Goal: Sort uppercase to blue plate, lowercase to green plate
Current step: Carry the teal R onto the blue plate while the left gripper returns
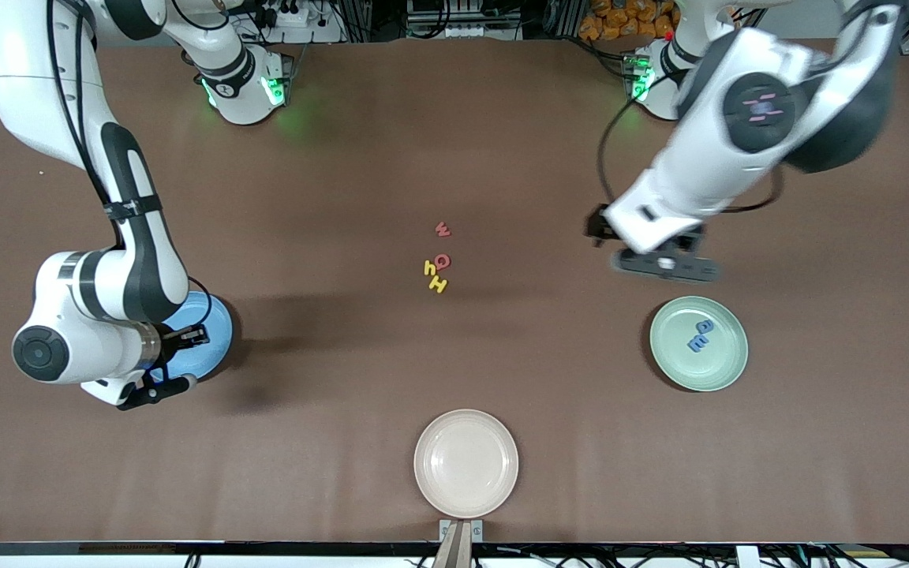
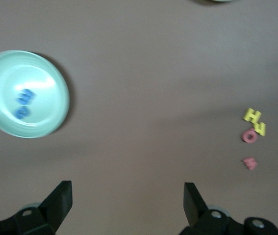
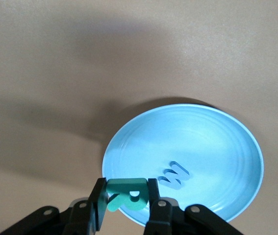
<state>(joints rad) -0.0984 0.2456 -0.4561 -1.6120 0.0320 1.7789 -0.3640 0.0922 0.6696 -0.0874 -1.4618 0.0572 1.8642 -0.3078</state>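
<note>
My right gripper (image 3: 125, 196) is shut on the teal R (image 3: 129, 193) and hangs over the rim of the blue plate (image 3: 217, 142). The blue M (image 3: 174, 175) lies in that plate. In the front view the right arm covers part of the blue plate (image 1: 214, 331). The green plate (image 1: 727, 363) holds the round blue letter (image 1: 705, 326) and the blue m (image 1: 696, 341). My left gripper (image 2: 128, 191) is open and empty over bare table beside the green plate. Mid-table lie the red w (image 1: 443, 229), red Q (image 1: 443, 260), yellow h (image 1: 430, 269) and yellow H (image 1: 438, 285).
A cream-white plate (image 1: 466, 463) sits near the table's front edge, in the middle. The brown table (image 1: 454, 371) runs between the plates. Both arm bases stand along the table's farthest edge from the front camera.
</note>
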